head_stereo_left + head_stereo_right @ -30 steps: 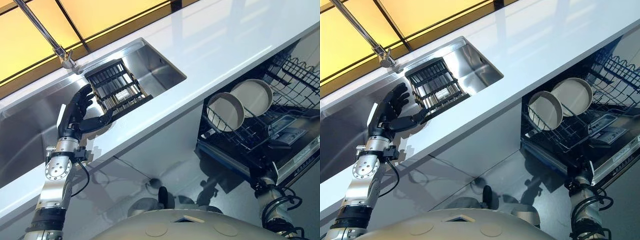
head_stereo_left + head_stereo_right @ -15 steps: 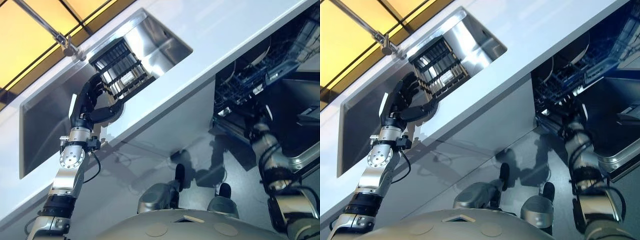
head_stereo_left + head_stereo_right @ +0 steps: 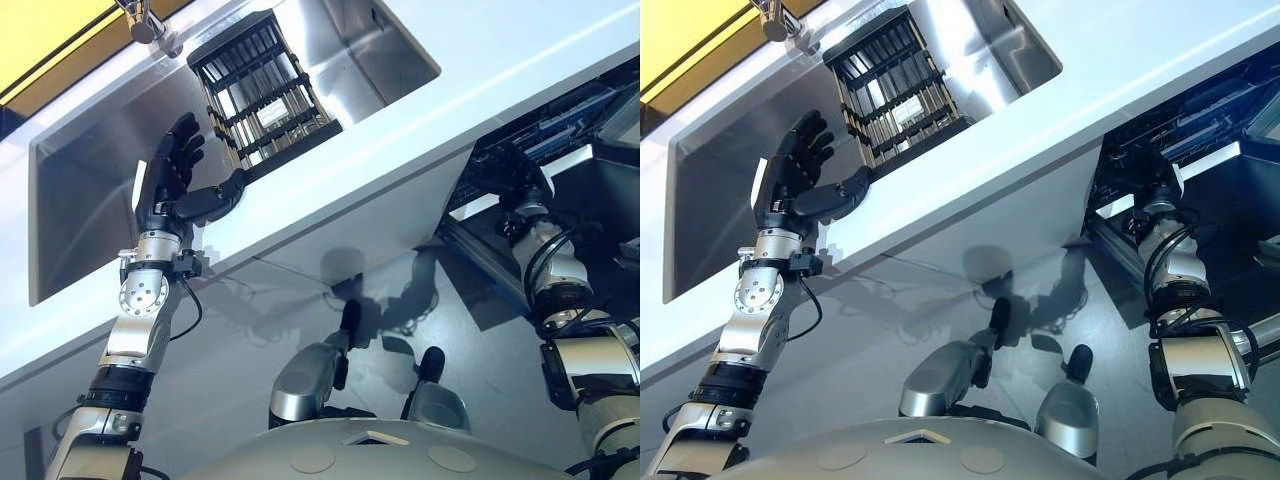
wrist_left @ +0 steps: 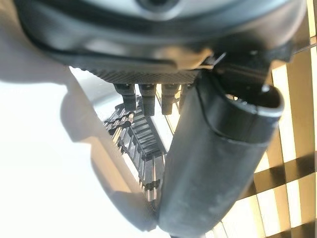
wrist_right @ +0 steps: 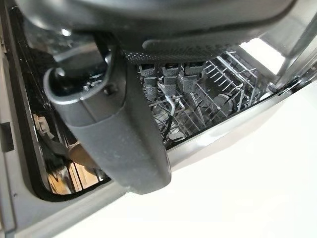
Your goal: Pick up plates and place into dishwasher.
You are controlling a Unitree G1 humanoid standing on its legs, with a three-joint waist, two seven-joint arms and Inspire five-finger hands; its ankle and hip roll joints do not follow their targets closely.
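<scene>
Left hand at 10 o'clock, raised over steel sink, fingers straight and spread, thumb out toward black dish rack at 11 o'clock; holds nothing. White counter runs across middle. Right hand at 2 o'clock inside dishwasher, fingers straight over wire basket, empty. Plates: cannot tell where.

Kitchen with sink and open dishwasher.
A white bench carries a recessed stainless-steel sink holding a dark dish rack, with a tap above; under the bench, an open dishwasher shows its wire rack.
</scene>
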